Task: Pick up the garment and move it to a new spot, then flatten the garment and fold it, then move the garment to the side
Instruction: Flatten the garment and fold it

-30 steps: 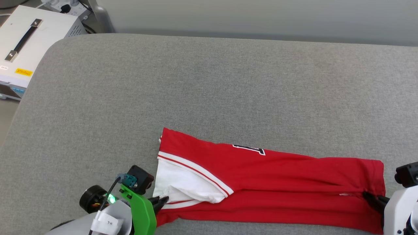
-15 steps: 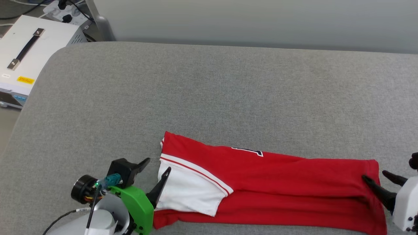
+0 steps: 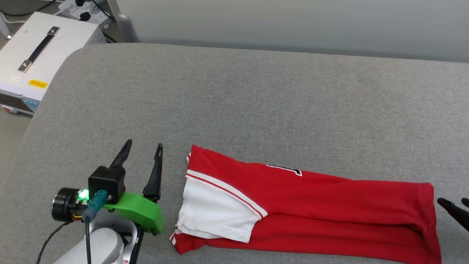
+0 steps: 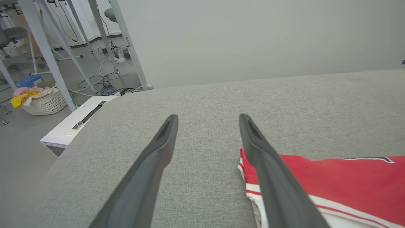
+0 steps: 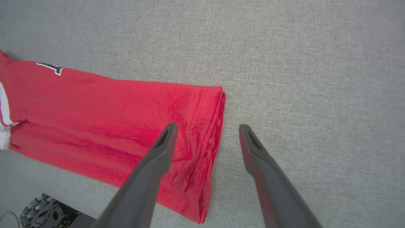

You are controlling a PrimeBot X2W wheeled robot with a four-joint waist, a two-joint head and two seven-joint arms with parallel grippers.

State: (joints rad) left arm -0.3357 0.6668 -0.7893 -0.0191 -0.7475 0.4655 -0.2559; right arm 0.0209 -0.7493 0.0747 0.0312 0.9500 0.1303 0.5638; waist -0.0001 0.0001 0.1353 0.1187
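The garment (image 3: 329,205) lies on the grey padded surface as a long red strip folded lengthwise. Its white sleeve (image 3: 216,216) is on top at the left end, and a bit of black lettering (image 3: 285,169) shows at the far edge. My left gripper (image 3: 143,143) stands open just left of the collar end, apart from the cloth. In the left wrist view the left gripper (image 4: 208,116) is empty, with the garment (image 4: 332,177) beside its right finger. My right gripper (image 3: 452,200) is open at the hem end. In the right wrist view the right gripper (image 5: 208,126) straddles the hem of the garment (image 5: 110,107) from above.
The grey padded surface (image 3: 256,91) stretches wide behind the garment up to a pale wall. A white box with a black handle (image 3: 33,55) sits off the surface's left corner. Farther left are table legs, cables and a white laundry basket (image 4: 41,101).
Both grippers have opened and let go of the garment, which now lies flat. The left gripper drew back to the left, the right one to the right. The head view shifted slightly.
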